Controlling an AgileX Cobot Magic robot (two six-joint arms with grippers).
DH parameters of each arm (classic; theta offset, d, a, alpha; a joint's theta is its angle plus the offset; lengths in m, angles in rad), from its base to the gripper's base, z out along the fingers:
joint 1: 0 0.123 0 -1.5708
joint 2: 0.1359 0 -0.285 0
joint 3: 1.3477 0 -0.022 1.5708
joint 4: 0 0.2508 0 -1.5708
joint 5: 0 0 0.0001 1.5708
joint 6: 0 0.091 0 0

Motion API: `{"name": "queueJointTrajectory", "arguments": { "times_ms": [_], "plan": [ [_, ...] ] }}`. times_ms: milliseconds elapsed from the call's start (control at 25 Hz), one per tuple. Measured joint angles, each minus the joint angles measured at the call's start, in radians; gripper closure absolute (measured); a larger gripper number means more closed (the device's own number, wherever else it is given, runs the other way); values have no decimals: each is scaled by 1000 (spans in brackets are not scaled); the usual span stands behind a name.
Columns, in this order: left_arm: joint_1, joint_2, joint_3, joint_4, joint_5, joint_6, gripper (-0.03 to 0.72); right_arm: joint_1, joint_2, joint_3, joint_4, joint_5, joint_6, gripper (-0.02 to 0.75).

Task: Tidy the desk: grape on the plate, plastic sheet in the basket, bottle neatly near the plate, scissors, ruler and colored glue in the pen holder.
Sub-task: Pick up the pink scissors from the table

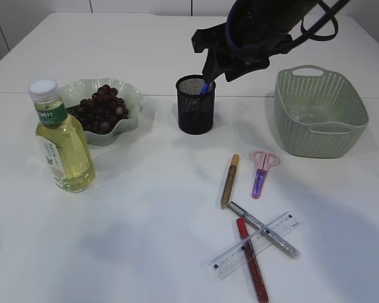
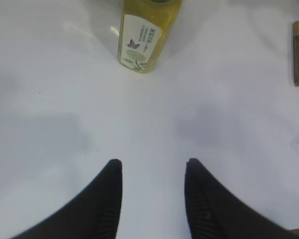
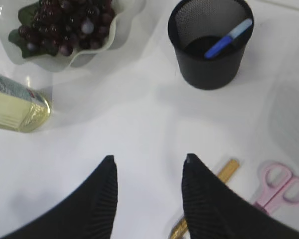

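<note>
White desk (image 1: pixel 145 221), grapes (image 1: pixel 102 108) on plate (image 1: pixel 131 96)

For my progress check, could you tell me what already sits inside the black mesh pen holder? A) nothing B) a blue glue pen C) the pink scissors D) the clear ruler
B: a blue glue pen leans inside the pen holder, while the scissors and ruler lie on the table.

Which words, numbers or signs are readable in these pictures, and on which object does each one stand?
Nothing can be read with certainty.
bottle: green neck band and white side label carry print, too blurred; a butterfly drawing shows in the left wrist view.
ruler: scale marks only, numbers too small.
</note>
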Motion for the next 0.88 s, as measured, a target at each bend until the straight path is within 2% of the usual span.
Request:
{"name": "queueJointTrajectory", "arguments": {
  "times_ms": [400, 760, 880],
  "plan": [
    [0, 0, 0, -8, 58, 20, 379, 0, -1, -24, -113, 336, 169, 391],
    [0, 0, 0, -17, 75, 31, 379, 0, 8, -28, -245, 366, 441, 391],
    [0, 0, 0, -21, 96, 31, 379, 0, 32, -28, -245, 366, 505, 391]
  ]
}}
